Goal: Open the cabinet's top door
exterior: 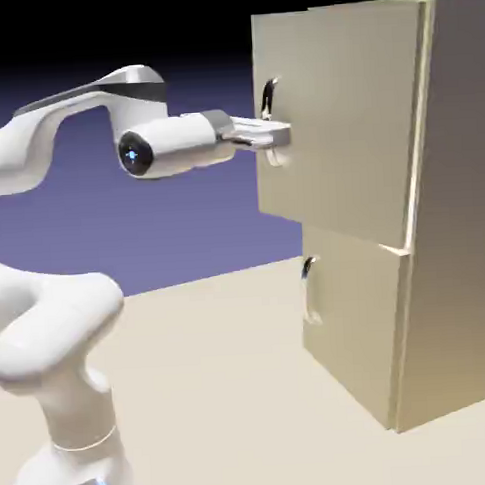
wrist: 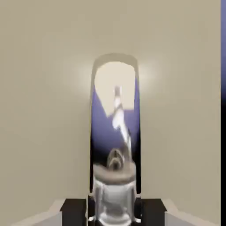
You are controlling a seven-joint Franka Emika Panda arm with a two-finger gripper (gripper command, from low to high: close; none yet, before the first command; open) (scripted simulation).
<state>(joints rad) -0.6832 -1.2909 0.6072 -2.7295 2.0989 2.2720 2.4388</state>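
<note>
Two fingertips (wrist: 73, 212): drawn in against either side of the grey handle (wrist: 106, 137), at the bottom of the hand view; my pincer (wrist: 113, 212) is closed on that bar, with only its width between the tips.
Curved bar: smooth and mirror-bright, so I judge it hard and rather slippery. It won't give under my squeeze, but my tips could slide along it if I pull askew.
Where to hold: around the middle of the bow, where I have it in the upper middle of the exterior view; the curve bends toward the panel at both ends and would seat me worse there.
Top door (exterior: 336, 126): the tall beige panel, upper middle to upper right of the exterior view. Its left edge appears to stand out from the body, so I take it to be slightly ajar.
Panel's handling: flat, stiff and probably weighty, yet it should swing rather than need lifting. The handle sits by the left edge, so I'd guess the hinge runs down the right; an arcing pull, with my wrist turning along, should suit it.
Lower door (exterior: 351, 321): shorter, lower right of the exterior view, with its own handle (exterior: 308, 288); not mine to pull.
Cabinet (exterior: 459, 195): tall box filling the right of the frame, likely steady enough to pull against.
</note>
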